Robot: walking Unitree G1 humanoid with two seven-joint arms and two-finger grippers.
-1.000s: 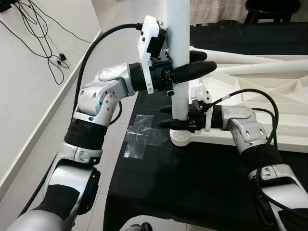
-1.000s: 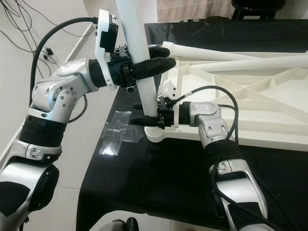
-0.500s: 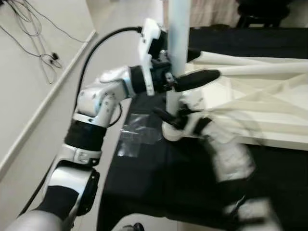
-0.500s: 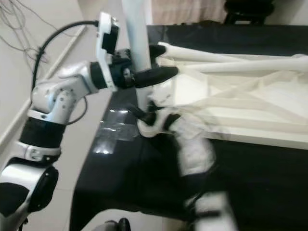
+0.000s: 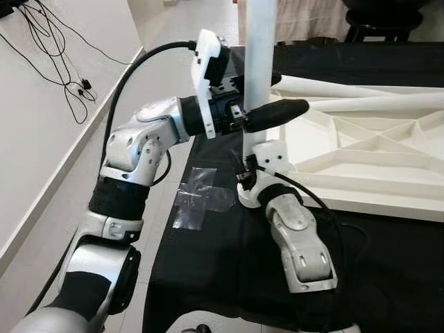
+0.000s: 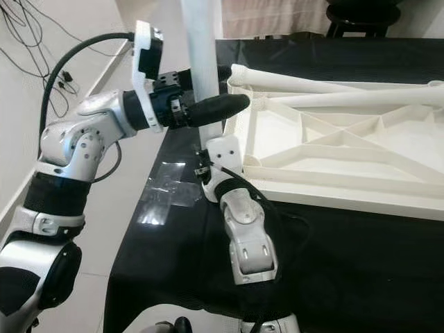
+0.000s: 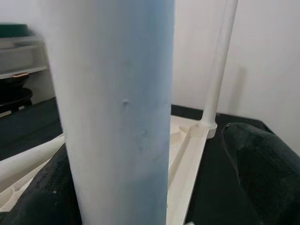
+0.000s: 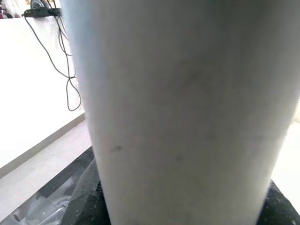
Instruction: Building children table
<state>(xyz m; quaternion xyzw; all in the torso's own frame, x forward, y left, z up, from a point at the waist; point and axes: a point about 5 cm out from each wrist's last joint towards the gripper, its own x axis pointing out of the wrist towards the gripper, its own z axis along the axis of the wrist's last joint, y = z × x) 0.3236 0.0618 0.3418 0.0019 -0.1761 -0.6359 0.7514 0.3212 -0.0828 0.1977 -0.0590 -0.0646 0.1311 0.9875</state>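
Left eye view: step in hand looks like seating the upright white leg, center-top of frame, into the corner socket of the upturned tabletop at right; left gripper straddles it mid-height, right gripper sits at its base, center frame. Left wrist view: fingers spread, near finger touching the leg, far one standing off. Right wrist view: both pads flank the leg, apparently pinching; next, probably twist or press it home while keeping it vertical.
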